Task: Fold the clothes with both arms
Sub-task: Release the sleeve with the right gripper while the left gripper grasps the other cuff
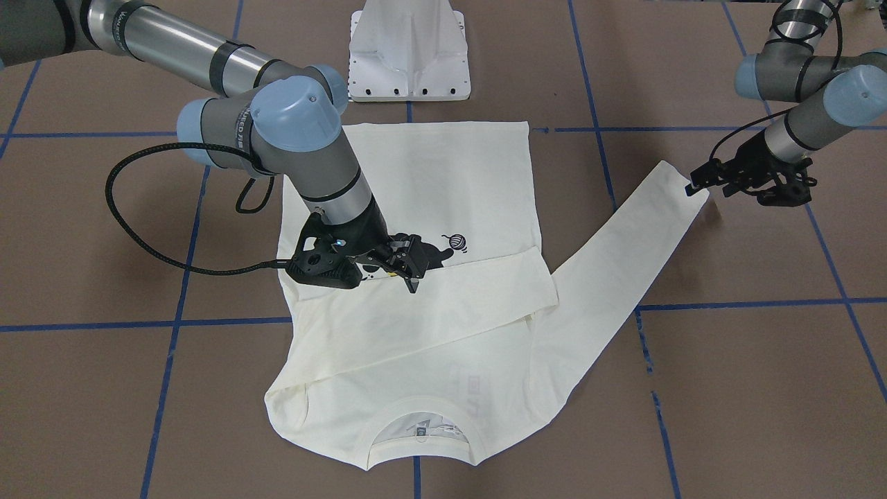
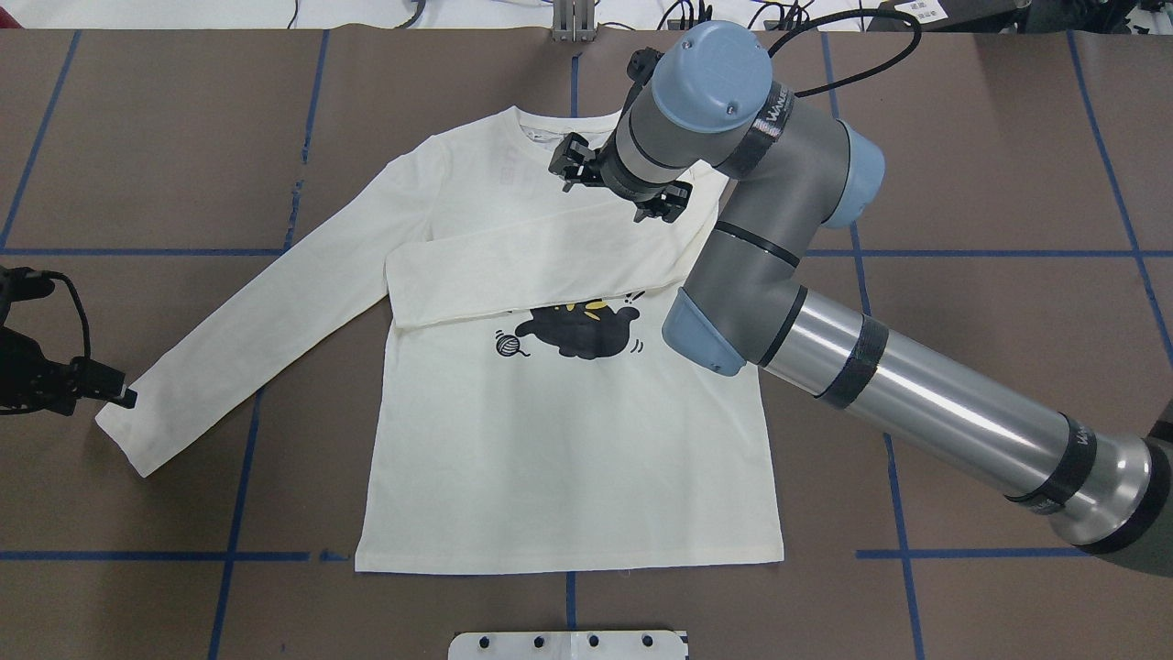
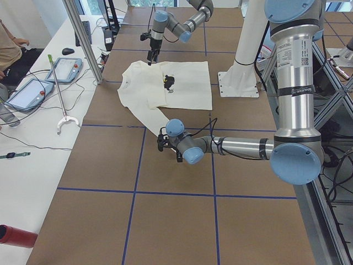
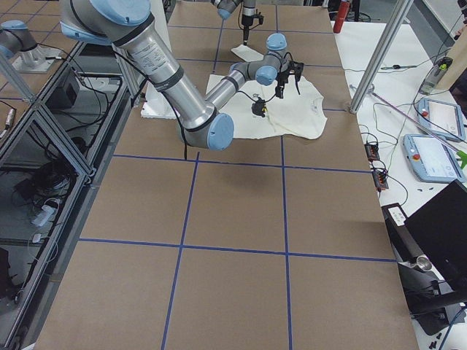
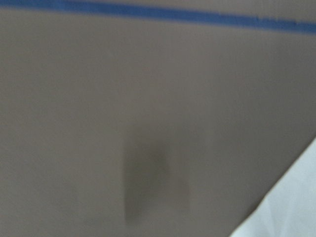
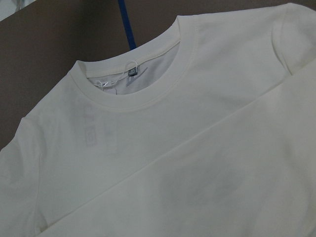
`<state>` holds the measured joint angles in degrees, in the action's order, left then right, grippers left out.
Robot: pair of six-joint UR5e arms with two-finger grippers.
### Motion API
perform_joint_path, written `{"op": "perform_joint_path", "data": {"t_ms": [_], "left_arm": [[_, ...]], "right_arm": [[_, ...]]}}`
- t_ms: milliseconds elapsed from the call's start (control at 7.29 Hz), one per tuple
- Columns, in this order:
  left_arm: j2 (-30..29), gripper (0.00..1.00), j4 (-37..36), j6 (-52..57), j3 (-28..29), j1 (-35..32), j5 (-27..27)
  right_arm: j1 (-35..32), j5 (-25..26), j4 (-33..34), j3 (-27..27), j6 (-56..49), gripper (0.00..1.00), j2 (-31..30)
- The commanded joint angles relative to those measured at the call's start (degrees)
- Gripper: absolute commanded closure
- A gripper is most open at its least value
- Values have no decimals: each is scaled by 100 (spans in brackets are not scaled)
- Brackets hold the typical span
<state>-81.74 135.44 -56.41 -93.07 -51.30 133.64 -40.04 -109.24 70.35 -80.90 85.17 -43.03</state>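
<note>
Collar (image 1: 421, 407) of the cream T-shirt (image 1: 450, 173) sits closest in the front-facing view. The hem points toward the white pedestal base (image 1: 409, 55). The garment lies flat, print side up, on the brown table (image 1: 727, 388), which is marked with blue tape lines (image 1: 748, 303).

Sleeve positions:
- One sleeve is folded across the chest (image 1: 443, 298). It forms a band between the collar and the black cat print (image 2: 582, 332) and covers the print's upper edge.
- The other sleeve is outstretched (image 1: 624, 249). It runs diagonally away from the body onto bare table.

Right gripper (image 1: 416, 265): it is positioned over the chest, above the edge of the folded sleeve, just beside the print. Its fingers stand apart with nothing between them. The right wrist view looks down on the collar and the folded band from a clear height, and the side views show the tool raised off the fabric.

Left gripper (image 1: 698, 181): it is positioned low at the cuff (image 1: 675, 179) of the outstretched sleeve, with its tips at the cuff's corner. Its fingers are apart, not yet pinching the cuff. The left wrist view is blurred and shows only table, one tape line and a white corner of fabric.
</note>
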Motion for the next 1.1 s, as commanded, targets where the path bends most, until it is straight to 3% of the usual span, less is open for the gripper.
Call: {"op": "perform_joint_path", "data": {"t_ms": [0, 274, 549, 686, 823, 960], "left_arm": [[176, 17, 0, -63, -150, 163, -110], [97, 17, 8, -54, -72, 304, -653], [27, 17, 0, -46, -80, 340, -743], [9, 29, 0, -54, -71, 366, -743], [17, 88, -9, -80, -89, 375, -735], [26, 91, -9, -72, -45, 427, -734]], "right_arm": [[5, 8, -3, 4, 0, 0, -39], [22, 104, -3, -188, 26, 0, -301], [66, 331, -3, -251, 0, 0, -495], [66, 342, -3, -260, 8, 0, -496], [66, 342, -3, -251, 8, 0, -496], [66, 342, -3, -251, 0, 0, -513]]}}
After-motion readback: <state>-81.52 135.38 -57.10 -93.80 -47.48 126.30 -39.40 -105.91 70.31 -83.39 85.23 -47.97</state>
